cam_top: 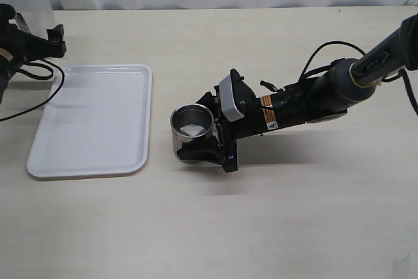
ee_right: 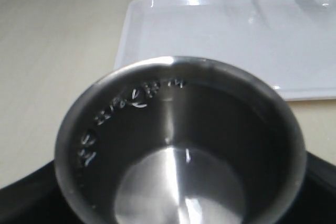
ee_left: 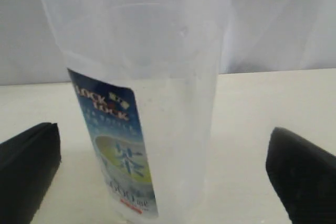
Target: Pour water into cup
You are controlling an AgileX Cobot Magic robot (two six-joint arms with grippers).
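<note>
Cup [cam_top: 191,127] — upright beside tray [cam_top: 98,112] — clasped by right gripper [cam_top: 194,131].

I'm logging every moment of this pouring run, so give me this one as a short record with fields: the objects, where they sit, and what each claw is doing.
cup: steel, upright on the table, beside the tray's right edge in the exterior view, not on it
cup inside: shiny patch at the bottom; liquid cannot be confirmed
tray: white, flat on the table
beaker: translucent, labelled, standing at the far left
left claw: open, fingers either side of the beaker, gaps visible
right claw: closed around the cup
</note>
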